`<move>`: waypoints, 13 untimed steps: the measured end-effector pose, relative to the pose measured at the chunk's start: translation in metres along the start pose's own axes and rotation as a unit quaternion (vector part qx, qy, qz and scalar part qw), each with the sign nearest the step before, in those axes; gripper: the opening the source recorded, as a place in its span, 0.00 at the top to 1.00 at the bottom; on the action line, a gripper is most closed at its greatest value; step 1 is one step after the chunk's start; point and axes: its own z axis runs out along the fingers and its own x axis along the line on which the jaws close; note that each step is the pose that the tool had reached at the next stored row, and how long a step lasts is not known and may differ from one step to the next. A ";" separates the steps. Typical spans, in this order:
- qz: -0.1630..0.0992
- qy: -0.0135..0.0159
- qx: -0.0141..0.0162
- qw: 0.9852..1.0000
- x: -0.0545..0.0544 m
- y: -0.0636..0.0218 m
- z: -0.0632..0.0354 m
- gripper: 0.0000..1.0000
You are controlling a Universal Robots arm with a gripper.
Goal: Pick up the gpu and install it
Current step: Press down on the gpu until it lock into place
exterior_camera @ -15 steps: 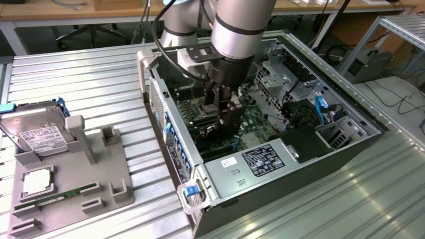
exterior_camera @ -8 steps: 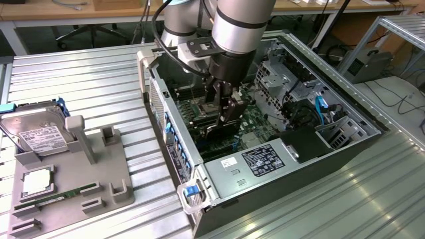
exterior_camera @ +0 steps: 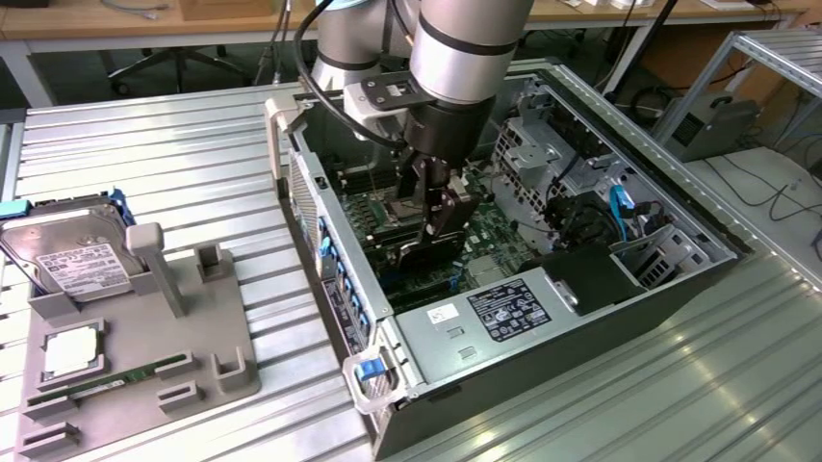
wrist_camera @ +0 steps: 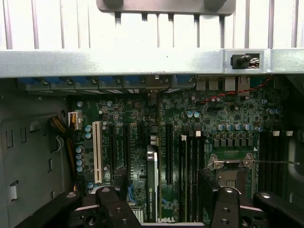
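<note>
gpu (wrist_camera: pixel 152 183): on edge in motherboard (wrist_camera: pixel 228 118) slot, between the fingers (wrist_camera: pixel 111 206), untouched.
Axis: bracket end toward case rear wall (wrist_camera: pixel 142 61).
gripper (wrist_camera: pixel 164 209): fingers apart.

A shiny metal table (exterior_camera: pixel 167 154) with long ridges holds a big open computer case (exterior_camera: pixel 540 385). Beside it sits a grey tray (exterior_camera: pixel 141 375), and a silver hard drive (exterior_camera: pixel 71 255) leans there.

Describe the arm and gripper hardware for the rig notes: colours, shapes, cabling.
Arm: thick silver-grey cylindrical links with a black band and darker grey joint housings. A black cable loops down the side to a grey bracket at the wrist. Gripper: black, with long narrow fingers; in the wrist view the fingers show as chunky black links with round silver pins. No readable markings.
</note>
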 end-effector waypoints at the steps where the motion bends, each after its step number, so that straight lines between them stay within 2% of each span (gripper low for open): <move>1: 0.000 0.000 0.000 1.000 0.000 0.0000 0.0000 0.30; 8: 0.000 0.000 0.000 1.000 0.000 0.0000 0.0000 0.31; 9: 0.000 0.000 0.000 1.000 0.000 0.0000 0.0000 0.38; 10: 0.000 0.000 0.000 1.000 0.000 0.0000 0.0000 0.38; 12: 0.000 0.000 0.000 1.000 0.000 0.0000 0.0000 0.62; 13: 0.000 0.000 0.000 1.000 0.000 0.0000 0.0000 0.68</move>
